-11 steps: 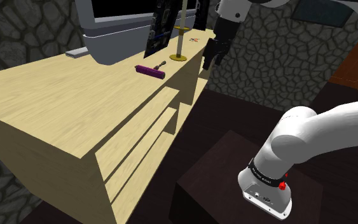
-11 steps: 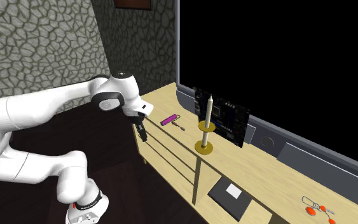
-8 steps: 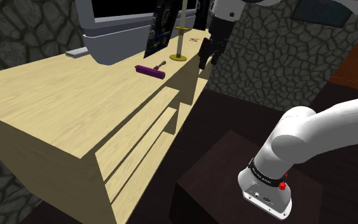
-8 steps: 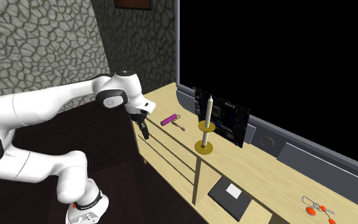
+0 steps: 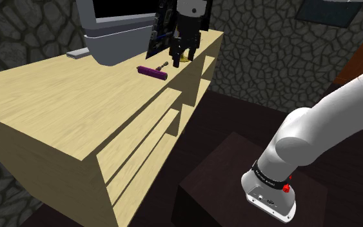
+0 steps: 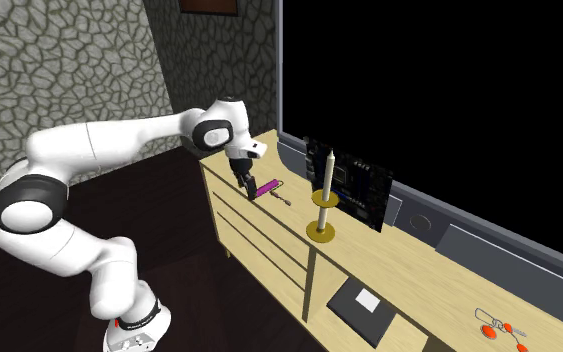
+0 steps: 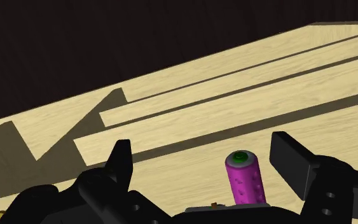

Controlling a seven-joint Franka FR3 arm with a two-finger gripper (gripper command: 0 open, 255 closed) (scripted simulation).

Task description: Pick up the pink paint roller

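The paint roller (image 5: pixel 153 71) has a magenta-purple sleeve and a dark handle. It lies flat on the pale wooden cabinet top (image 5: pixel 64 103), seen also as the roller (image 6: pixel 266 187) in the second exterior view. My black gripper (image 5: pixel 175 58) hangs low over the top, just to the shoulder view's right of the roller. In the second exterior view the gripper (image 6: pixel 246 186) is right beside the roller's sleeve end. The wrist view has the gripper (image 7: pixel 206 159) open, with the roller (image 7: pixel 246 180) lying between the fingers, closer to one fingertip (image 7: pixel 290 158) and not touching either.
A candle (image 6: pixel 325 178) on a gold holder (image 6: pixel 321 232) stands just past the roller, with a dark circuit board (image 6: pixel 354 190) leaning behind it. A large grey-framed screen (image 5: pixel 118 39) runs along the back. A black booklet (image 6: pixel 364 305) lies further along. The cabinet's front has open shelves (image 5: pixel 141 148).
The arm has swung from in front of the cabinet's open front in over the top. The gripper now sits beside the roller, in front of the candle holder. The roller has not moved.
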